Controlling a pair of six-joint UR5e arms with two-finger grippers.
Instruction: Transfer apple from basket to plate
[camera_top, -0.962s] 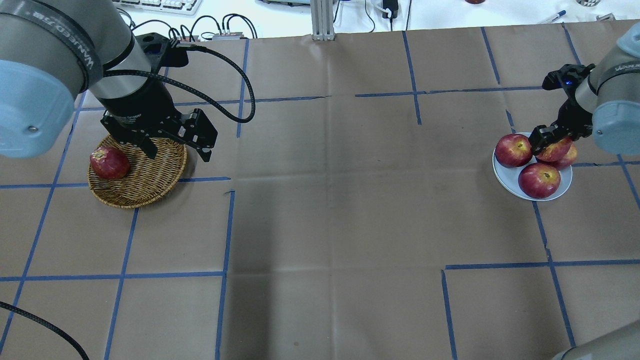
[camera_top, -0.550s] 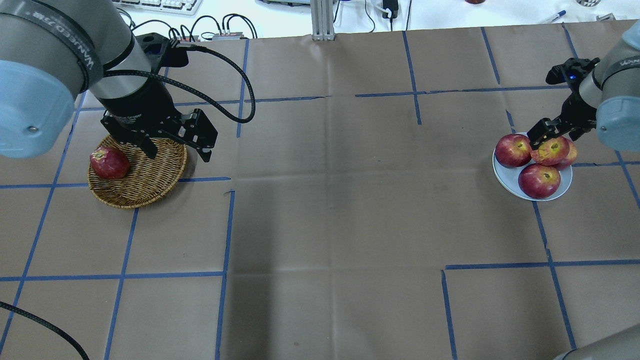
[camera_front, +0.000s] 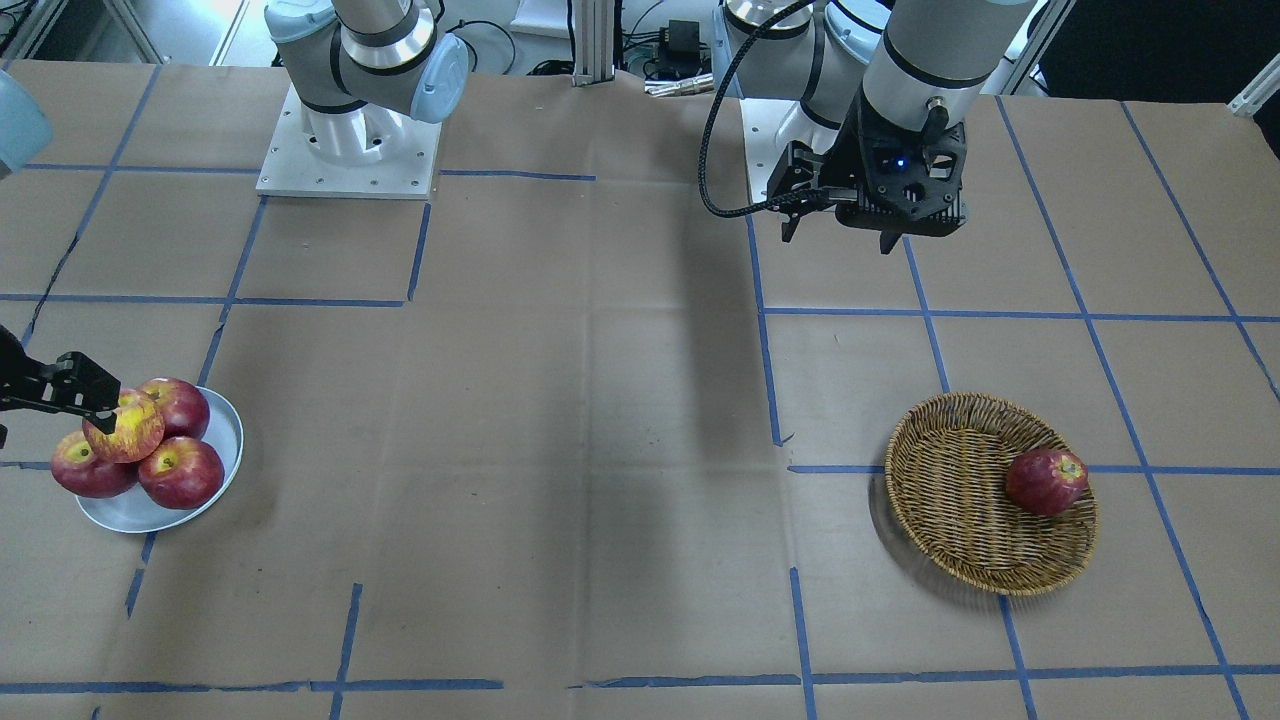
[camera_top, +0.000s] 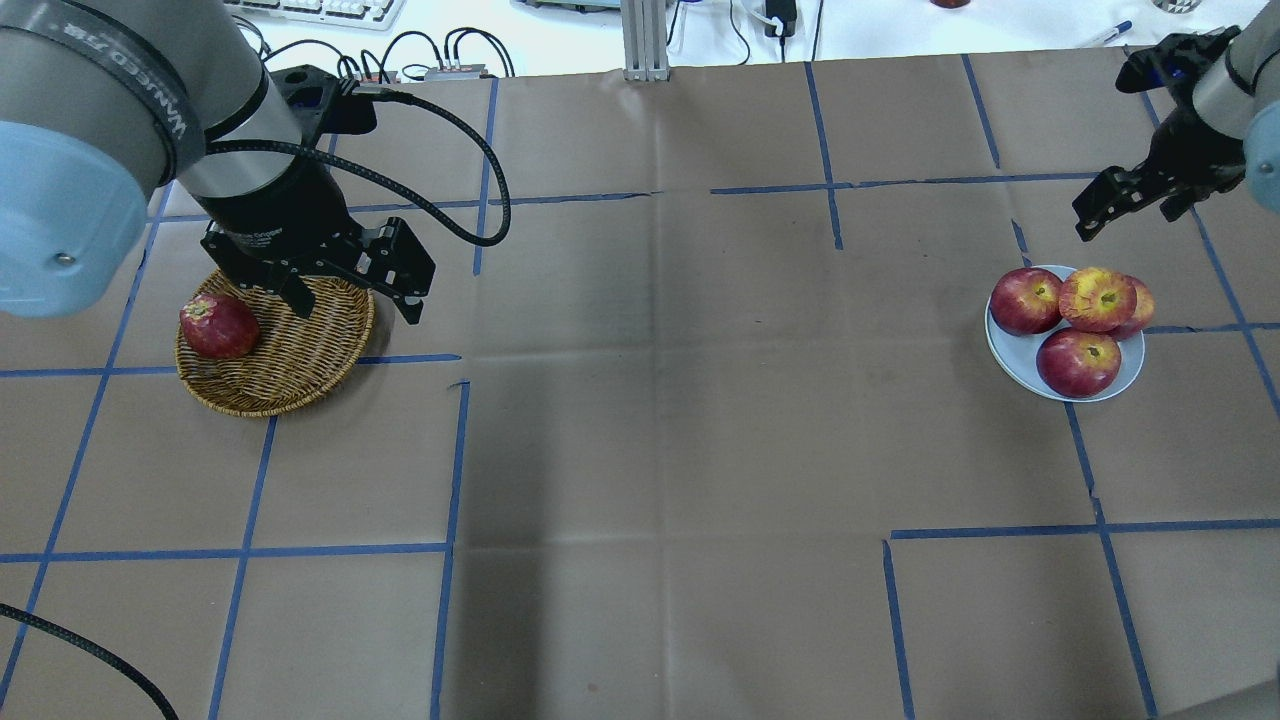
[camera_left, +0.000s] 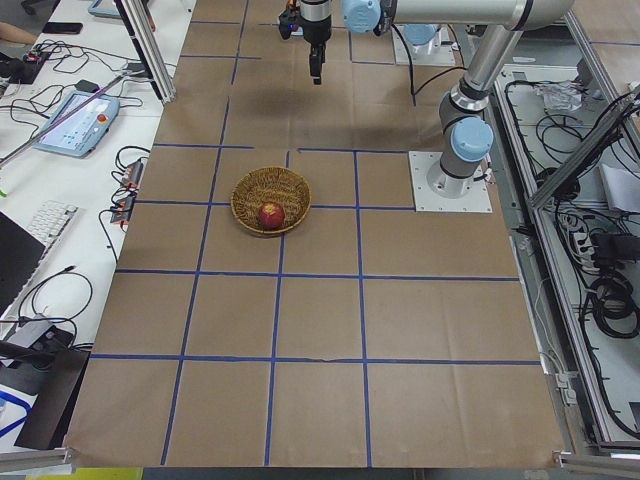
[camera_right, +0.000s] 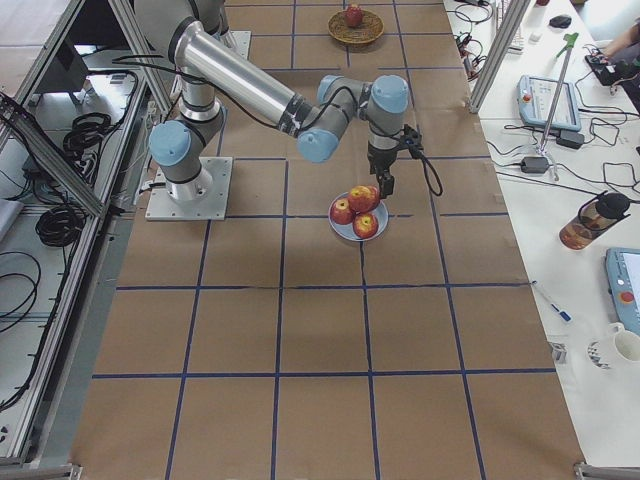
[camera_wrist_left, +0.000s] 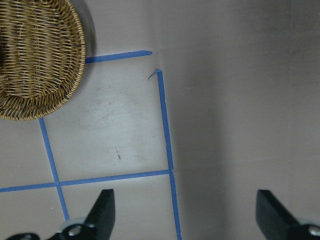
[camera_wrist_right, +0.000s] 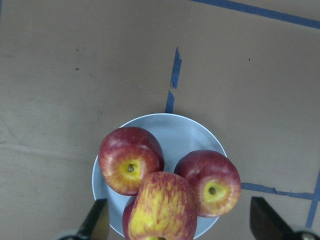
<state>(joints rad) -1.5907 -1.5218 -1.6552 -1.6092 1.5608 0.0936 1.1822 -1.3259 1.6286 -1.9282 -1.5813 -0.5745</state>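
The pale red and yellow apple (camera_top: 1097, 298) rests on top of three darker red apples on the grey-blue plate (camera_top: 1005, 352) at the right. It also shows in the right wrist view (camera_wrist_right: 161, 207) and the front view (camera_front: 125, 428). My right gripper (camera_top: 1125, 210) is open and empty, raised above and behind the plate. The wicker basket (camera_top: 290, 365) at the left holds one dark red apple (camera_top: 218, 326). My left gripper (camera_top: 356, 305) is open and empty, held high over bare paper beside the basket.
Brown paper with blue tape lines covers the table. The left wrist view shows the basket (camera_wrist_left: 35, 60) at its upper left and bare paper below the fingers (camera_wrist_left: 102, 205). Cables, a keyboard and a metal post lie beyond the far edge.
My right gripper has let go of the pale apple and moved up and back from the plate. The apple stays on the pile. The left arm has not moved.
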